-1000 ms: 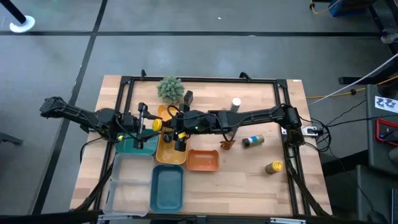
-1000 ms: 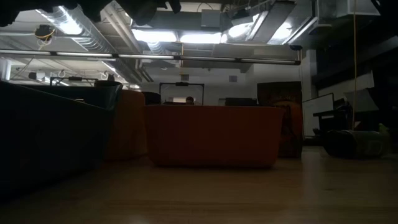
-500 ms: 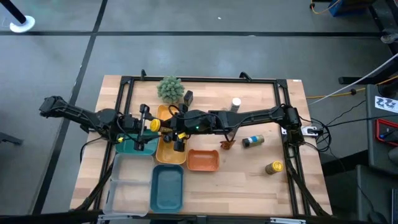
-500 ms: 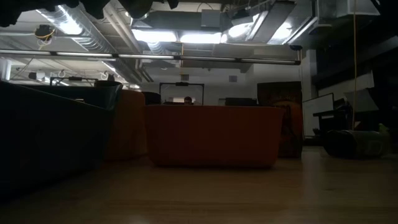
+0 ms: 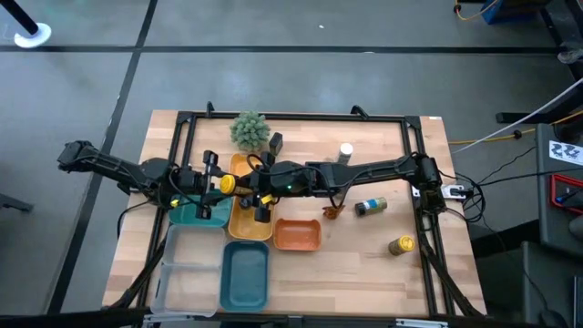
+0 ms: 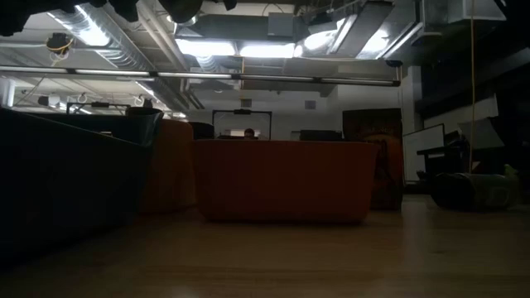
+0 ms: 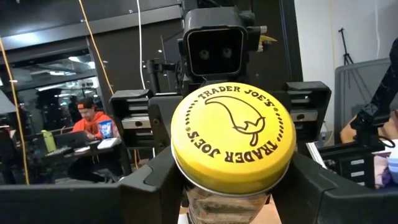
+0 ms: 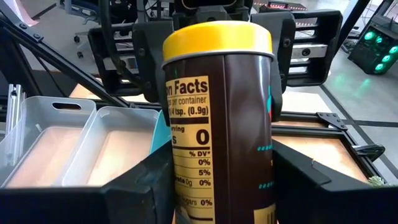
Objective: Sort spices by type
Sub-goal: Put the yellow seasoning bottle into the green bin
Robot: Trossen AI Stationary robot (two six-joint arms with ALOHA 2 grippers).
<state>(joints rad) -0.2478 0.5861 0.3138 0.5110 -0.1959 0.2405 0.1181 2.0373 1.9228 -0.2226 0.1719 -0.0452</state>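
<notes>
A brown spice jar [image 5: 233, 183] with a yellow cap [image 7: 232, 137] hangs level above the teal tray [image 5: 195, 215] and the yellow tray [image 5: 248, 221]. Both grippers are shut on it. My left gripper [image 5: 217, 181] comes from the table's left, at the cap end. My right gripper [image 5: 248, 188] comes from the right, at the bottom end. The cap faces the left wrist camera. In the right wrist view the jar's label [image 8: 198, 149] shows, with my left gripper's black body behind it. My left gripper pinches the jar's body just under the cap [image 7: 225, 200] between its two fingers [image 7: 155, 190]. It comes level from the table's left, along the jar. The jar is clear of the trays. My right gripper pinches the jar's lower body [image 8: 217, 186] between its two fingers [image 8: 140, 186]. It comes about level from the table's right, fingers along the jar, cap end pointing away from it.
The orange tray [image 5: 297, 234], a second teal tray [image 5: 246, 274] and a clear tray [image 5: 189, 273] lie nearer the front. A dark jar [image 5: 264, 212] is in the yellow tray. Plant [image 5: 248, 129], black box [image 5: 276, 141], white-capped jar [image 5: 345, 151], brown packet [image 5: 332, 210] and two bottles [image 5: 371, 207] [image 5: 402, 244] lie farther right.
</notes>
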